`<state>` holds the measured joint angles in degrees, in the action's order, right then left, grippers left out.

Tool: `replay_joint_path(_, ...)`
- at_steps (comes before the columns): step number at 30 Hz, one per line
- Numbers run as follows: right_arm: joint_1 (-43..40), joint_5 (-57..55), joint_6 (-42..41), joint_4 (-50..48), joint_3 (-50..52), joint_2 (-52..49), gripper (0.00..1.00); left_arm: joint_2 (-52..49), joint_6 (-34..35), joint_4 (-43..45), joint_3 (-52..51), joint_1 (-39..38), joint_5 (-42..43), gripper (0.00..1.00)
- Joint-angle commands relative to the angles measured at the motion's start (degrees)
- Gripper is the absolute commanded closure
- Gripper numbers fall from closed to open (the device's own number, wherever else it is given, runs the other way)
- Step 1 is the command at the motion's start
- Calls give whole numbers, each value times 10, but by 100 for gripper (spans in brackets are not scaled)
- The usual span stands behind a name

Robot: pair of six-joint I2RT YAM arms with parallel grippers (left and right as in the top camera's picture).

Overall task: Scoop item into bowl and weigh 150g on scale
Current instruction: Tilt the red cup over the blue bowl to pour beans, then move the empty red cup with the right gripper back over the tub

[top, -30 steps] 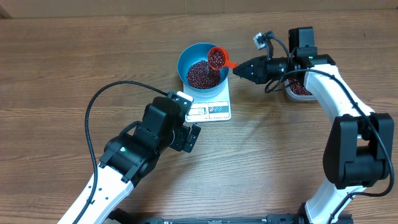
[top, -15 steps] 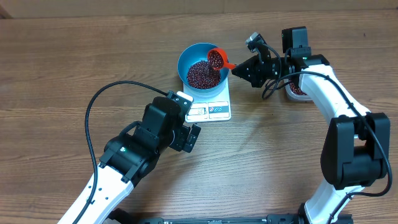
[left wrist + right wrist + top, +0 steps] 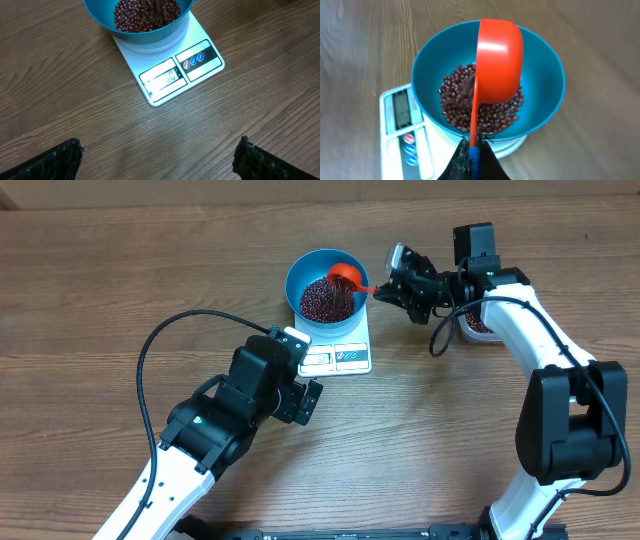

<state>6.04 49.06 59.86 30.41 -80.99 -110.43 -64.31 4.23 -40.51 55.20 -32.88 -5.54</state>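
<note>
Dark maroon, tiny and roundish, the beans (image 3: 455, 97) lie as a loose heap that covers the floor of the blue bowl (image 3: 545, 85), and the lighter blue wall stands bare above them all round. The bowl sits on the white scale (image 3: 170, 80), whose grey display and blue-marked buttons face the left arm. An orange-red scoop (image 3: 500, 60) hangs over the heap, inside the bowl's rim, tipped so far that its rounded back faces the right wrist camera; beneath its lip a patch of beans shows blurred. The right gripper (image 3: 472, 155) has its fingers pressed together on the end of the scoop's thin handle, just outside the bowl's rim, so the beans lie ahead of and below it, near but untouched. The left gripper (image 3: 159, 145) is spread wide with nothing between its fingers, over bare table (image 3: 60, 90) on the display side of the scale, well short of the bowl. From overhead, more beans show in a tub (image 3: 482, 326) half hidden under the right arm.
</note>
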Motion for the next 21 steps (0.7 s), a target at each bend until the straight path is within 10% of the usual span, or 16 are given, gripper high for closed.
replay_joint_path(1, 3, 5, 156, -4, -1, -3, 96, -2, -10, 2, 0, 2, 7, 1)
replay_joint_path(21, 3, 7, 177, -18, -1, 5, 96, -2, -10, 2, 0, 2, 7, 0)
